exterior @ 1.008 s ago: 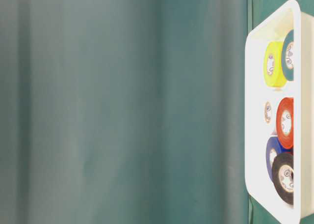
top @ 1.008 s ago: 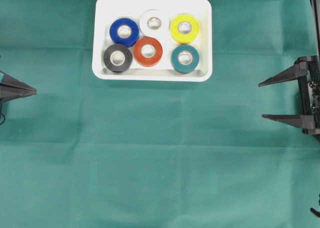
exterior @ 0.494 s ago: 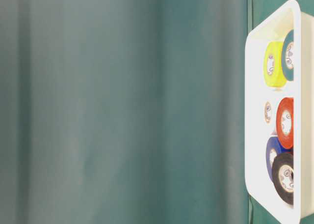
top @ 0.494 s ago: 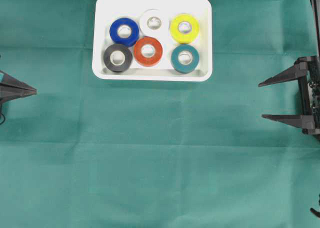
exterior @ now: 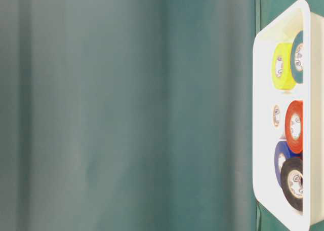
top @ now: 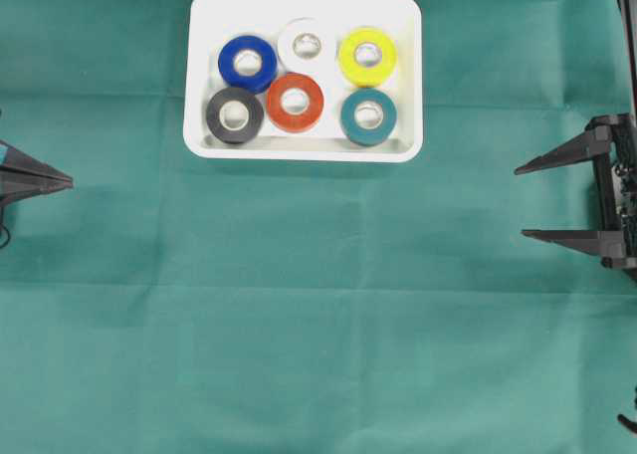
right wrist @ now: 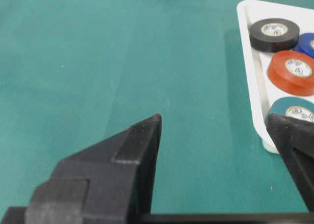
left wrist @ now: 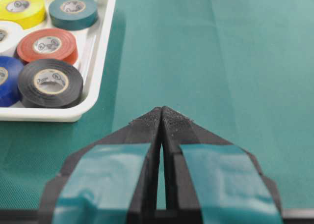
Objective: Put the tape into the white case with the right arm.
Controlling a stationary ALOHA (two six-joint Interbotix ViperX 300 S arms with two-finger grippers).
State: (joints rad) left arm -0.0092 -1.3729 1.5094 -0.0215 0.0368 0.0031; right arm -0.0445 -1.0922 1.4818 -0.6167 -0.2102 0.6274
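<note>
Case: the shallow white rectangular plastic case (top: 304,147) with rounded corners and a raised rim is lying on the green cloth-covered table (top: 318,305), toward the far middle in the overhead view
Tape in the case: six rolls are sitting flat inside it in two rows, none leaning on the rim
Back row: the blue tape roll (top: 248,64), the white tape roll (top: 307,45) and the yellow tape roll (top: 367,56) are lying side by side
Front row: the black tape roll (top: 236,114), the red-orange tape roll (top: 295,104) and the teal tape roll (top: 368,116) are lying nearest the front rim
Contact: the red-orange roll is sitting just beside the black, white and teal ones; whether they are touching is not clear
Right gripper: the all-black pointed two-finger gripper (top: 522,201) is hanging at the right edge of the overhead view with its fingers (top: 557,153) standing wide apart, gripping nothing, well apart from the case
Left gripper: the black gripper with teal bands (left wrist: 161,117) is sitting at the left edge, its tips pressed together with nothing between them
Table-level view: the case is showing at the right edge with the rolls inside
</note>
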